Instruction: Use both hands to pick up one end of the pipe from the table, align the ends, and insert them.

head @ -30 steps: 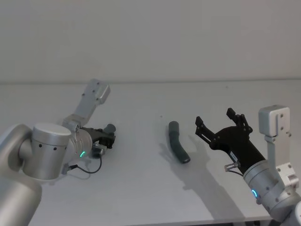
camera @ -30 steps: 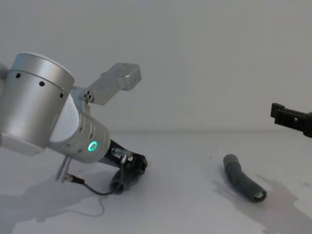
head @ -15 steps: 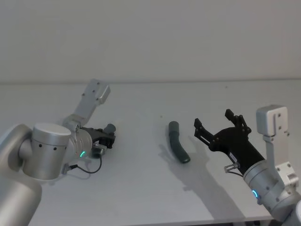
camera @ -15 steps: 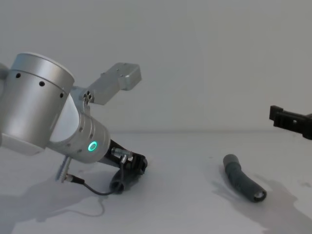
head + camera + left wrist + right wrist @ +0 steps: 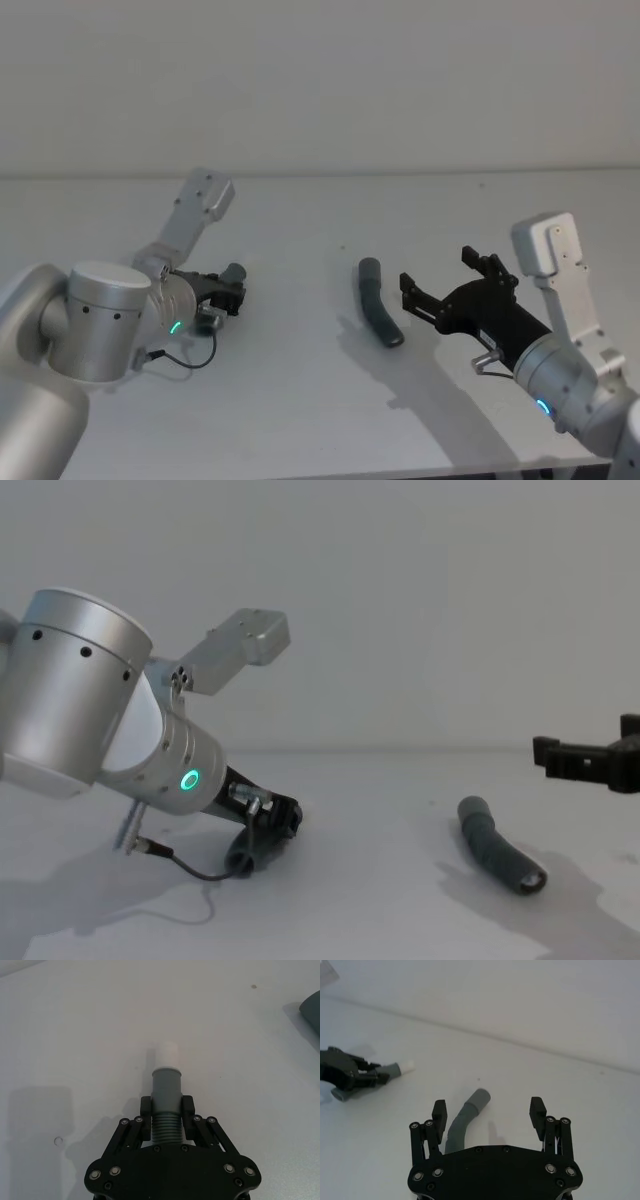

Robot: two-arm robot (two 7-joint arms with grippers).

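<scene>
My left gripper (image 5: 167,1116) is shut on the ribbed part of one dark grey pipe piece (image 5: 166,1092), whose white tip (image 5: 168,1054) points forward just above the table (image 5: 300,400). In the head view that left gripper (image 5: 228,293) sits at the left with the pipe piece (image 5: 234,272). The other pipe piece (image 5: 378,312), bent with a wider socket end, lies free on the table near the middle. My right gripper (image 5: 440,272) hovers open just right of it and above it. From the right wrist, the right gripper (image 5: 488,1109) is spread wide over that lying piece (image 5: 464,1119).
The white table runs back to a plain wall. A thin black cable (image 5: 185,865) hangs in a loop under the left arm. In the chest view the lying pipe piece (image 5: 497,855) has bare surface on all sides.
My right gripper has moved left and lower, closer to the pipe piece lying on the table, still open. The left gripper and its piece have stayed in place.
</scene>
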